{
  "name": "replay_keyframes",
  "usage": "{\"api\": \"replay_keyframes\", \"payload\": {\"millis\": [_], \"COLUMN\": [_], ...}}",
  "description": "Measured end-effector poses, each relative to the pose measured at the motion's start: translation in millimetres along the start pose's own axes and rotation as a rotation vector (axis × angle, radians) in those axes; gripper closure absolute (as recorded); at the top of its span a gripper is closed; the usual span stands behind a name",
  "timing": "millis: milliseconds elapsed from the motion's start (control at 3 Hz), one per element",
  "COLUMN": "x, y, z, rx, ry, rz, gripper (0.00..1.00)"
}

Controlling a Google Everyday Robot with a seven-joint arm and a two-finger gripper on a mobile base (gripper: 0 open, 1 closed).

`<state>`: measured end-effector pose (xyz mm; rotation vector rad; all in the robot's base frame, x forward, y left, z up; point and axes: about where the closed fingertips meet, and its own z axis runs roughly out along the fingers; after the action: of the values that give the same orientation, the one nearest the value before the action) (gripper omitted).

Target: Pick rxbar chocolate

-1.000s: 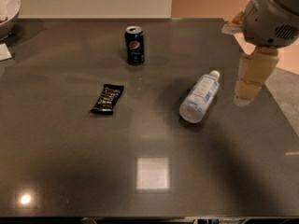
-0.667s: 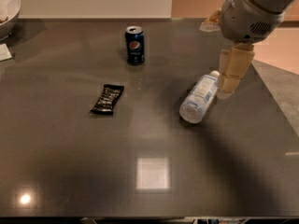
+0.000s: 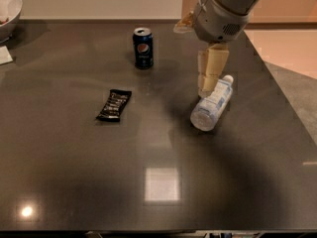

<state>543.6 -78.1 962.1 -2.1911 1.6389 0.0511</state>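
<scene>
The rxbar chocolate (image 3: pixel 114 105) is a small flat black wrapper lying on the dark table (image 3: pixel 74 172), left of centre. My gripper (image 3: pixel 207 86) hangs from the arm at the upper right, pointing down. It sits just above the cap end of the clear water bottle (image 3: pixel 212 104), well to the right of the bar. It holds nothing that I can see.
A dark blue soda can (image 3: pixel 143 48) stands upright behind the bar, toward the table's far edge. The water bottle lies on its side right of centre. A white bowl (image 3: pixel 7 9) sits at the far left corner, with a pale card (image 3: pixel 5 55) beside it.
The arm and gripper have moved left across the table, from beyond the bottle's right side to over its cap end. The bar, can and bottle have not moved.
</scene>
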Motion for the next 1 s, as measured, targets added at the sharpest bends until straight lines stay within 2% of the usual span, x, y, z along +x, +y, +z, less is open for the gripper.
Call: {"api": "replay_keyframes", "payload": {"millis": [1000], "x": [-39], "y": [-30], "z": [60], "rx": [-0.093], "ry": [-0.055], "rz": [-0.202], "gripper": [0.00]}}
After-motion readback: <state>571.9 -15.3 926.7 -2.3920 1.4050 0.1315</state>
